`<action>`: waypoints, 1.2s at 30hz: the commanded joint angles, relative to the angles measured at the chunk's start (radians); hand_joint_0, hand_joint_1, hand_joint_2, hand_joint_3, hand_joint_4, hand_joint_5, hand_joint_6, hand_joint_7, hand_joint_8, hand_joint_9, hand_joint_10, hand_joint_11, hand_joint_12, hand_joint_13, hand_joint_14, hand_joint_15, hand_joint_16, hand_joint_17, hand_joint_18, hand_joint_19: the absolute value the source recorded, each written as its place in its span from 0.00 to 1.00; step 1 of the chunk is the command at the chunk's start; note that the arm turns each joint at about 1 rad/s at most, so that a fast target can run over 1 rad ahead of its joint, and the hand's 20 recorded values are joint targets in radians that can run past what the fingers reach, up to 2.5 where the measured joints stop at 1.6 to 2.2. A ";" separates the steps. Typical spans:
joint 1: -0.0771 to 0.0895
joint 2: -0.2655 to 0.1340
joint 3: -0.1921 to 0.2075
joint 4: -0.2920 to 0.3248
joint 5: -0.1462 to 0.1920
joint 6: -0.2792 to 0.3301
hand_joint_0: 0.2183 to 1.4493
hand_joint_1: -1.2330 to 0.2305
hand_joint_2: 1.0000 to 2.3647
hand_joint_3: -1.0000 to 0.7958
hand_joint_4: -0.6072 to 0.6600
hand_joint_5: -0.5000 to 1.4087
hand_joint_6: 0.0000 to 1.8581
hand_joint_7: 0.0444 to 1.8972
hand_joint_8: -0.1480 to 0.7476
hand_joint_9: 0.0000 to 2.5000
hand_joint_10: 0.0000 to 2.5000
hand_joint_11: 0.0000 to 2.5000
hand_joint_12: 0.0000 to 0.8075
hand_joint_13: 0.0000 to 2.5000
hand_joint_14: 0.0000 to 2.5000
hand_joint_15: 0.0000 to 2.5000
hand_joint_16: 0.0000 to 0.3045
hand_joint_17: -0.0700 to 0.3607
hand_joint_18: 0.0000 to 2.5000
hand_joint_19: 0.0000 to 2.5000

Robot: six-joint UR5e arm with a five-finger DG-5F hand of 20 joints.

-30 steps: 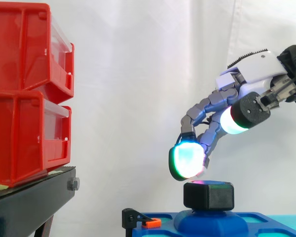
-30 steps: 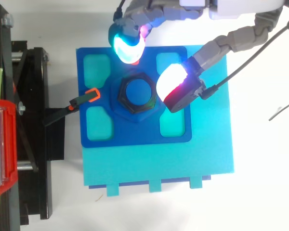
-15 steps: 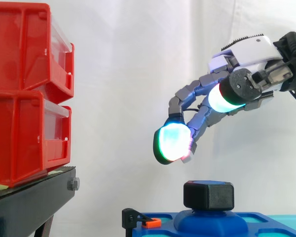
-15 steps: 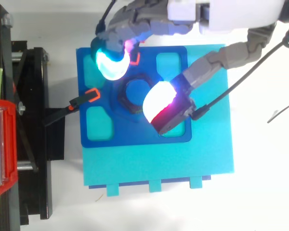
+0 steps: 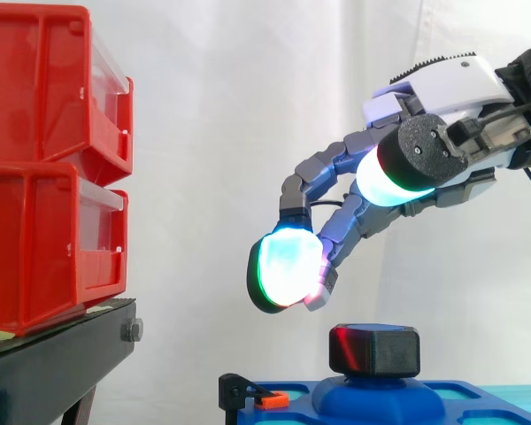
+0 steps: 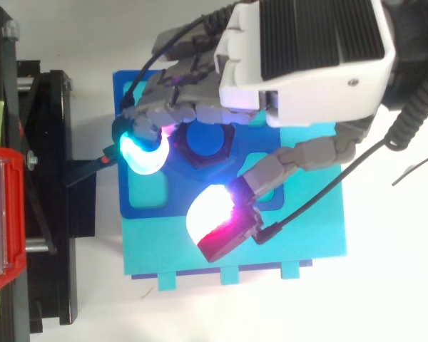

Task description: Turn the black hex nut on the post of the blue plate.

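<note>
Watching this from the side: the hand (image 5: 442,115) hangs above the black hex nut (image 5: 374,351) with nothing in it. Its fingers are arched but spread well apart from the thumb, and the glowing fingertips (image 5: 285,270) sit a bit up and off to the bin side of the nut, not touching it.

If I were doing this step, I'd first centre the hand over the post (image 6: 204,140). Then I'd come straight down until the pads straddle two opposite flats. Pinch the flats, not the corners, or it'll probably just slip round. Then twist about the post's own axis without dragging sideways.

The nut itself is chunky and matte black with clear flat sides. It sits upright on a rounded hump in the middle of the blue plate (image 5: 469,407), and the blue post top pokes through its hole. One upper corner catches a reddish glow. The red bins (image 5: 44,168) are well off to the side.
</note>
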 commanded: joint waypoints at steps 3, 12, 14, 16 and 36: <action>0.009 0.000 -0.008 -0.007 0.005 -0.001 0.23 0.57 0.00 0.28 0.66 0.18 0.27 0.46 0.46 0.27 0.00 0.12 0.44 0.19 0.00 0.05 0.18 0.44 0.11 0.04; -0.006 0.000 -0.008 -0.052 -0.001 -0.026 0.23 0.57 0.00 0.28 0.66 0.18 0.27 0.46 0.46 0.27 0.00 0.12 0.44 0.19 0.00 0.05 0.18 0.44 0.11 0.04; -0.009 0.000 -0.008 -0.055 -0.003 -0.033 0.23 0.57 0.00 0.28 0.66 0.18 0.27 0.47 0.46 0.27 0.00 0.12 0.44 0.19 0.00 0.05 0.18 0.44 0.11 0.04; -0.014 0.000 -0.008 -0.056 -0.004 -0.036 0.23 0.57 0.00 0.28 0.66 0.18 0.27 0.47 0.46 0.27 0.00 0.12 0.44 0.19 0.00 0.05 0.18 0.44 0.11 0.05; -0.063 0.000 -0.008 -0.095 -0.041 -0.099 0.23 0.57 0.00 0.28 0.66 0.18 0.27 0.47 0.46 0.27 0.00 0.12 0.44 0.19 0.00 0.05 0.18 0.44 0.11 0.05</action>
